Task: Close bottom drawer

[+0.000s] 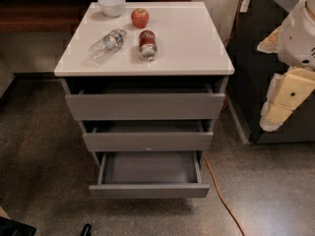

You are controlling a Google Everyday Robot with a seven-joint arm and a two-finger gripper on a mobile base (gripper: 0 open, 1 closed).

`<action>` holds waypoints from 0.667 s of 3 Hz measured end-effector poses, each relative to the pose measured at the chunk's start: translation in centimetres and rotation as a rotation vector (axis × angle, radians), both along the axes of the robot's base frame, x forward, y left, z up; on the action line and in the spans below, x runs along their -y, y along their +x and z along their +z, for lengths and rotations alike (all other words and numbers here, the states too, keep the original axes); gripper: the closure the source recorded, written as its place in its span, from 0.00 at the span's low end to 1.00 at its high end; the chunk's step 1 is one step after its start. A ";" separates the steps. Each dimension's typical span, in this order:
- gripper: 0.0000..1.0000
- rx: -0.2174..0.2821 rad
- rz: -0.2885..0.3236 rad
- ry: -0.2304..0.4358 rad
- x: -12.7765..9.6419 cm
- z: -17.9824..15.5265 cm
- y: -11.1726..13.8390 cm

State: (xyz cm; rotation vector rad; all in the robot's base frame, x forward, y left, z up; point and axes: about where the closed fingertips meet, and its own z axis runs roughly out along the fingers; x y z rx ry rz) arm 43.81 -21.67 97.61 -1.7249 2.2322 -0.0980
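Gripper [284,98]: at the right edge of the view, level with the upper drawers and well apart from the cabinet. Whether it is spread or pressed together cannot be told.

Bottom drawer [149,191]: pulled far out, empty, its front near the floor, below the middle drawer [147,141].

Risks, as judged:
- A push off-centre may skew the drawer and jam it.
- A high approach may strike the middle drawer instead.
- The orange cable [222,193] beside its right corner could snag the arm.
- A hard shove may roll the bottle [106,44] lying on top.
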 end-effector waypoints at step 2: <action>0.00 -0.018 0.036 0.027 -2.0 -2.4 0.2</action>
